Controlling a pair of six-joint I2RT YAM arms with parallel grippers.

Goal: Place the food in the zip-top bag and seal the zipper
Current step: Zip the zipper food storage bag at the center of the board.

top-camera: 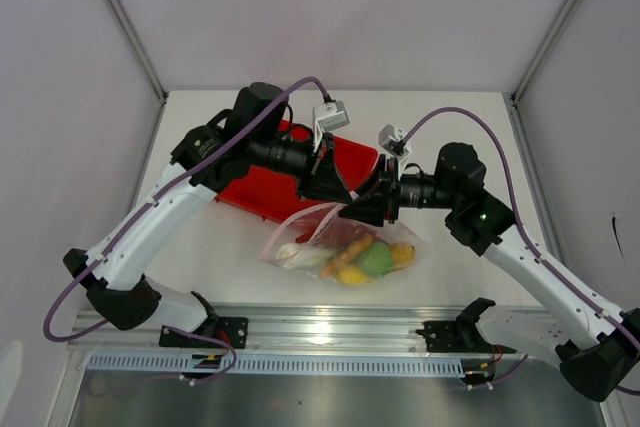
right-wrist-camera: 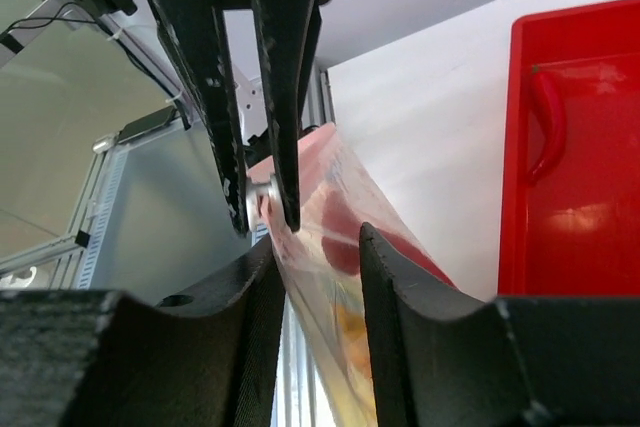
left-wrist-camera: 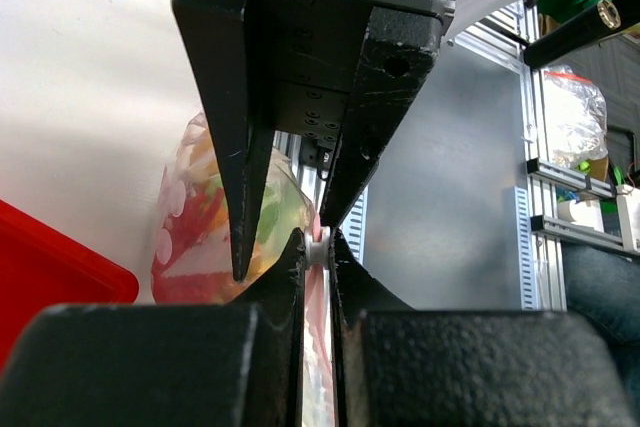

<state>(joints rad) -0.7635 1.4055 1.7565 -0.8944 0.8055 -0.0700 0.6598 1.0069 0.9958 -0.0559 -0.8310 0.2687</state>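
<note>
While left tool (left-wrist-camera: 317, 243) clamps pinkish-red zipper strip (left-wrist-camera: 318, 342), right tool (right-wrist-camera: 317, 239) sits part-open astride clear crinkly plastic bag (top-camera: 300, 228) containing small toy produce (top-camera: 364, 258).

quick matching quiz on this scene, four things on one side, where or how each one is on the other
1 bag
2 chilli
3 left end effector
4 right end effector

a lying in the red tray
b pinched shut on the bag's mouth
c jaws apart, astride the bag
d clear, already filled

Pairs: 1-d, 2-a, 3-b, 4-c
</note>
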